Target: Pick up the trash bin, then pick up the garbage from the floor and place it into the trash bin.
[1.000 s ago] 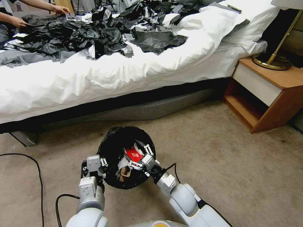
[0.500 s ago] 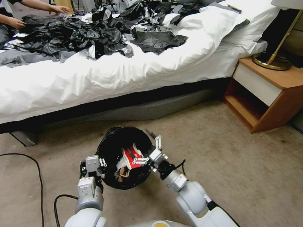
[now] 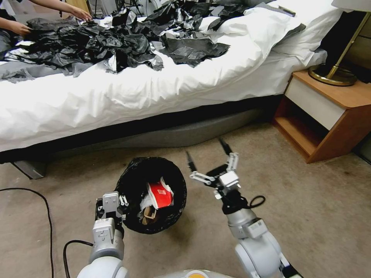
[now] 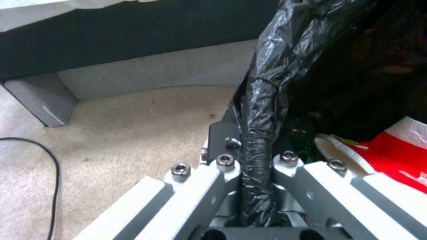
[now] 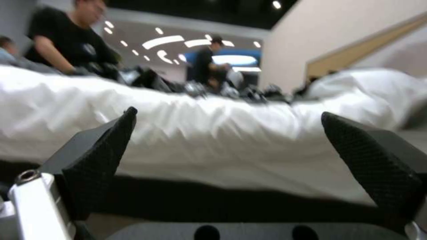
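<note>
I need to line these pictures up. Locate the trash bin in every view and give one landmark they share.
Head view: the trash bin hangs low, centre-left above the carpet, the left gripper clamped on its left rim.
Left wrist view: its bag-covered rim runs between the fingers.
Right wrist view: not in it.
Shared landmark: the bed.

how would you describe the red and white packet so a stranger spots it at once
Above the beige carpet before the white bed hangs the round black-lined trash bin, its rim clamped by the left gripper. Inside, the red-and-white packet is the only bright red thing.
</note>
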